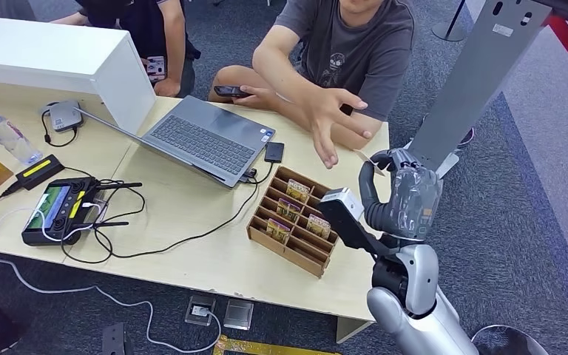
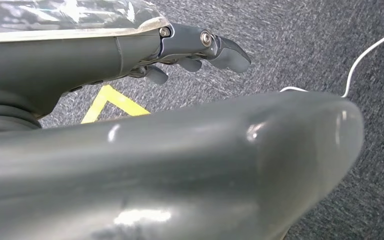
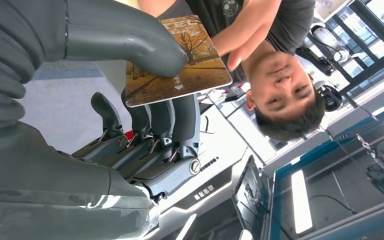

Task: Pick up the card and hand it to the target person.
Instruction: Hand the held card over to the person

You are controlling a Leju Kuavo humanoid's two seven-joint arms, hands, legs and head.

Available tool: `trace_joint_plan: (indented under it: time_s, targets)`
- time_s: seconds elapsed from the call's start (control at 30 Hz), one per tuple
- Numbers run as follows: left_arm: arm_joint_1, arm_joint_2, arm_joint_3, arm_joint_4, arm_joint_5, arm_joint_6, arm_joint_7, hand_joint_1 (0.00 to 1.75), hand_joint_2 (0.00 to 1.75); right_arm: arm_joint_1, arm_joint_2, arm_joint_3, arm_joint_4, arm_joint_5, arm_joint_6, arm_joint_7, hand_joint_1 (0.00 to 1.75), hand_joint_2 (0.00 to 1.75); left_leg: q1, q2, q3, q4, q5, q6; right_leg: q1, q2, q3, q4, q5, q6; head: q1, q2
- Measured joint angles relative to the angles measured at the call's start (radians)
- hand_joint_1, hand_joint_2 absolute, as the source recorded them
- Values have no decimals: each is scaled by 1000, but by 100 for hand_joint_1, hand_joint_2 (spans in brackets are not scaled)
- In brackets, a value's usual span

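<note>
Right hand [image 3: 145, 100] pinches the autumn-tree printed card [image 3: 177, 62].

It looked like a lab or office: left of the right hand [image 1: 407, 194], a cable-strewn desk [image 1: 192, 214] held a laptop [image 1: 205, 138], over grey carpet [image 1: 540, 185].

Bright, even light; near hand surfaces blurred.

Right hand [image 1: 403, 188] raised — thumb and fingers [image 3: 172, 117] pinching, left hand [image 2: 190, 50] hanging, fingers loosely curled
</note>
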Motion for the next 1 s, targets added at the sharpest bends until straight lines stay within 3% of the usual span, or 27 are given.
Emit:
trace_joint_plan:
  time_s: [0.43,0.5,0.57,0.63,1.0]
  targets:
    - [-4,0,-20,-11,-5,-3,15,0,0,-103,49,-1,185,4,31,-22,126,175,0,0,0,0,0,0,0,0,0,1,0,0,0,0]
    - [-5,0,-23,-12,-5,-4,14,0,0,-111,58,0,210,3,32,-26,88,175,0,0,0,0,0,0,0,0,0,1,0,0,0,0]
    - [-5,0,-25,-13,-6,-7,14,0,0,-116,66,1,232,3,32,-27,27,175,0,0,0,0,0,0,0,0,0,1,0,0,0,0]
    - [-5,0,-26,-14,-6,-9,14,0,0,-120,72,1,248,4,32,-27,0,175,0,0,0,0,0,0,0,0,0,1,0,0,-1,0]
    - [-5,0,-31,-14,-5,-6,4,0,0,-123,102,2,302,-2,9,-40,0,175,0,0,0,0,0,0,0,0,0,1,0,0,0,0]
